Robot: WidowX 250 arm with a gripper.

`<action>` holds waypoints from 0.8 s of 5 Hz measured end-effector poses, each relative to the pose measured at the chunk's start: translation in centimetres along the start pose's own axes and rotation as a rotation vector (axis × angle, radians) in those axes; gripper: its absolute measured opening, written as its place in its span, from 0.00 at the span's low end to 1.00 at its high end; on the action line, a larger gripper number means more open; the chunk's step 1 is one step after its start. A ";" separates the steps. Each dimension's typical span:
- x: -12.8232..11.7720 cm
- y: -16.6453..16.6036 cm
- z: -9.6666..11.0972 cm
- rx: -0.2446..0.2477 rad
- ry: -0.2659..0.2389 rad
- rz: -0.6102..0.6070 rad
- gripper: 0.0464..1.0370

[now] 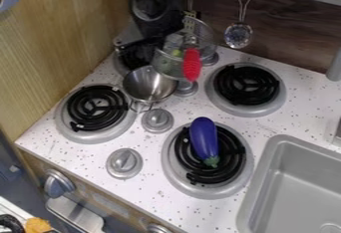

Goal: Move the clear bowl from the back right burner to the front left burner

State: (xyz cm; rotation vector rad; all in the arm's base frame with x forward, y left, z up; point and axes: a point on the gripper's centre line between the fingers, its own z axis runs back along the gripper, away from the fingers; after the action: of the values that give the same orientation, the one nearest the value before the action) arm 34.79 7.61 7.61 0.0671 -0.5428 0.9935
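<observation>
In the camera view, the black end effector (156, 28) was located above the far-left part of the white speckled desk (173, 222). Its opening and any hold could not be determined. The round, see-through strainer-like vessel (168, 63) was just beside it to the right, with a red, ridged elongated object (192, 65) overlapping the vessel in view. The shiny silver metal pot (148, 84) was positioned nearer, right of the near-left black coil burner (97, 108). The glossy purple toy eggplant (203, 136) lay on the near-right black coil burner (223, 165), its green stem end pointing near. The grey sink (266, 170) was at near right.
</observation>
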 end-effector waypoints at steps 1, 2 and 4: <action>0.5 2.7 0.3 0.102 0.003 0.075 0.02; 0.7 5.1 1.2 0.159 0.005 0.191 0.02; 0.0 9.0 0.7 0.287 -0.001 0.285 0.02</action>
State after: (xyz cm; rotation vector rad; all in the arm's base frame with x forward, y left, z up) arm 27.16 12.41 6.55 0.2507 -0.4140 1.3459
